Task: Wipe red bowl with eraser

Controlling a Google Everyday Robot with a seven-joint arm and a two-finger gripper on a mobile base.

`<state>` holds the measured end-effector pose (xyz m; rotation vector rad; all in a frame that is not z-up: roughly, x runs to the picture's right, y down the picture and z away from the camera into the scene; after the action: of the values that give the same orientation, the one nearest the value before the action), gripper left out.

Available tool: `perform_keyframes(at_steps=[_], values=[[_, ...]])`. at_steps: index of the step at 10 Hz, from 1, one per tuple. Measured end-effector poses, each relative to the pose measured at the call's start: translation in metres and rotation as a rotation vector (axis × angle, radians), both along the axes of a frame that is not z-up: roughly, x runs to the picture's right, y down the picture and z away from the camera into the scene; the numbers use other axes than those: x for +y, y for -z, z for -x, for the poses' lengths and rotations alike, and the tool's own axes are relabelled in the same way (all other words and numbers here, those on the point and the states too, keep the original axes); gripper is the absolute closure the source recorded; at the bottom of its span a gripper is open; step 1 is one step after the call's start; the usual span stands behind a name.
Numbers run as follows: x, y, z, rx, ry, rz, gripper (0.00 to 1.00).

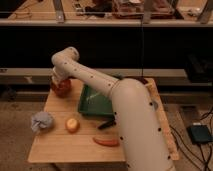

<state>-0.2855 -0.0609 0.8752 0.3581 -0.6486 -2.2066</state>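
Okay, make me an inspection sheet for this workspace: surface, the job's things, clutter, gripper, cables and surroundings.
Surface: wooden table, objects spread across it.
Job's things: red bowl at the table's back left; eraser not seen, possibly hidden under the wrist.
Clutter: green tray mid-table; grey crumpled cloth; yellow fruit; orange-red elongated item near the front; black object by the tray.
Gripper: gripper shut, up above the red bowl.
Cables: black box with leads on the floor, right of the table.
Surroundings: dark shelving behind.
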Motion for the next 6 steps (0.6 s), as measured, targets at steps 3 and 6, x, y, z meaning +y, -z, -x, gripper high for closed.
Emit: perform_keyframes(at_steps=[3,6], values=[[0.017,0.014,-0.002,-0.044,0.007,-0.005,1.0],[0.032,0.027,-0.021,-0.056,0.027,-0.026,1.0]])
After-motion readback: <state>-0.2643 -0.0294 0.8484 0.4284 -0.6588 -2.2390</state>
